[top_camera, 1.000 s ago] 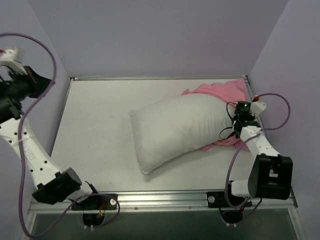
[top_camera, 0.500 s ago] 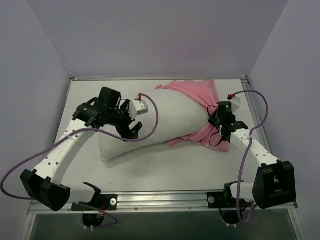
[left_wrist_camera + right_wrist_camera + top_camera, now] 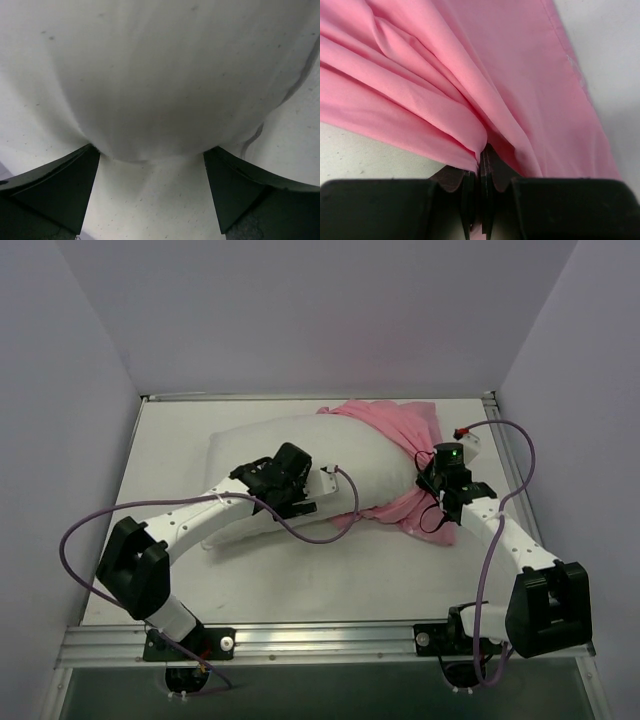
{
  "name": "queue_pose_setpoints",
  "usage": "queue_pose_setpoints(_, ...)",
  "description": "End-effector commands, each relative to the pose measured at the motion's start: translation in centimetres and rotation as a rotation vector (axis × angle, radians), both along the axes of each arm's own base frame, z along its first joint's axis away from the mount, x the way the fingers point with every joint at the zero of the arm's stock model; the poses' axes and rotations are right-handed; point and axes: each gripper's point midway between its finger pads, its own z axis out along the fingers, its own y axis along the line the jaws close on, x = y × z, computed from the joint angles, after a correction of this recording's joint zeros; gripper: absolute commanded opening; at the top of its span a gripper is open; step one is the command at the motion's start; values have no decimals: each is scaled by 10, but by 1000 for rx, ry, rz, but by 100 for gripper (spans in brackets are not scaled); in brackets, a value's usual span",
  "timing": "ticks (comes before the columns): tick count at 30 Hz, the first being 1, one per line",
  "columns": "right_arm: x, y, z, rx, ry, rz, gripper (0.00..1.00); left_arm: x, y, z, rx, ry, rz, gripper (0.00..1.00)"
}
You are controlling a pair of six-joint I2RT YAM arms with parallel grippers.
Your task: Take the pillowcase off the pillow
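Right wrist: right claw (image 3: 481,162) pinches pillowcase (image 3: 470,75); left claw (image 3: 150,152) apparently straddles pillow (image 3: 165,75).

My left gripper (image 3: 298,502) sits against the near long edge of the white pillow (image 3: 350,455), which bulges ahead of it and runs off to either side. From above I cannot tell how far apart its fingers stand. My right gripper (image 3: 430,483) is buried in the bunched pink pillowcase (image 3: 395,425), which wraps the pillow's end just to its left and spills beneath it onto the table (image 3: 330,570).
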Motion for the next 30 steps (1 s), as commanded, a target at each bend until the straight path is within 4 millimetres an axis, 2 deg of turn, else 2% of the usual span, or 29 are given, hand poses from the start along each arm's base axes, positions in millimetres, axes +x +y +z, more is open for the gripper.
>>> queue_pose_setpoints(1, -4, -3, 3, -2, 6, 1, 0, 21, 9, -34, 63, -46, 42, 94)
queue_pose_setpoints(4, -2, -2, 5, -10, 5, 17, 0, 19, 17, -66, 45, 56, 83, 97)
queue_pose_setpoints(5, -1, -2, 5, -13, 7, 18, 0, 22, 26, -70, 14, 90, 127, 79)
queue_pose_setpoints(6, -1, -5, 5, -20, 7, 15, 0, 23, 28, -76, -2, 119, 145, 50)
queue_pose_setpoints(7, 0, -8, 7, -24, 1, 7, 0, 26, 30, -73, -24, 127, 169, 3)
queue_pose_setpoints(8, 0, -11, 8, -27, 0, 4, 0, 31, 38, -71, -46, 126, 209, 2)
queue_pose_setpoints(11, 0, -31, 10, -21, -5, -37, 0, 43, 46, -45, -154, 71, 248, 2)
queue_pose_setpoints(12, -5, -41, 5, -23, 25, -58, 0, 52, 59, -24, -202, 29, 285, 2)
queue_pose_setpoints(13, -8, -61, 7, -32, 26, -103, 0, 54, 68, -14, -223, 22, 305, 2)
queue_pose_setpoints(14, -12, -79, 7, -40, 39, -149, 0, 61, 70, 7, -276, 9, 308, 2)
queue_pose_setpoints(15, -13, -91, 10, -48, 36, -177, 0, 62, 94, 18, -287, 21, 364, 2)
queue_pose_setpoints(16, -16, -113, 13, -66, 36, -223, 0, 64, 100, 28, -311, 24, 374, 2)
queue_pose_setpoints(17, -18, -122, 14, -75, 39, -241, 0, 69, 104, 44, -345, 11, 383, 2)
queue_pose_setpoints(18, -14, -130, 23, -90, 25, -253, 0, 68, 118, 52, -358, 11, 411, 2)
queue_pose_setpoints(20, -10, -138, 26, -117, 37, -259, 0, 64, 121, 67, -400, -4, 403, 2)
queue_pose_setpoints(21, -3, -137, 35, -113, 15, -243, 0, 61, 119, 69, -406, 4, 398, 2)
queue_pose_setpoints(22, 3, -132, 35, -97, 13, -214, 0, 58, 116, 72, -421, 10, 389, 2)
queue_pose_setpoints(23, 10, -118, 38, -70, -4, -153, 0, 51, 108, 73, -460, 37, 375, 2)
queue_pose_setpoints(24, 19, -107, 43, -50, -15, -103, 4, 47, 99, 73, -470, 52, 360, 2)
queue_pose_setpoints(25, 21, -92, 43, -62, 0, -47, 16, 44, 94, 72, -480, 64, 360, 2)
queue_pose_setpoints(26, 23, -85, 46, -80, 5, -22, 33, 42, 89, 74, -487, 62, 352, 2)
queue_pose_setpoints(27, 24, -76, 51, -93, 21, 6, 60, 39, 81, 72, -491, 72, 337, 2)
queue_pose_setpoints(28, 24, -57, 55, -109, 25, 64, 66, 37, 77, 71, -499, 81, 338, 2)
queue_pose_setpoints(29, 24, -53, 60, -127, 29, 68, 74, 36, 73, 70, -500, 90, 333, 2)
queue_pose_setpoints(30, 19, -41, 71, -144, 32, 88, 77, 35, 68, 72, -504, 90, 326, 2)
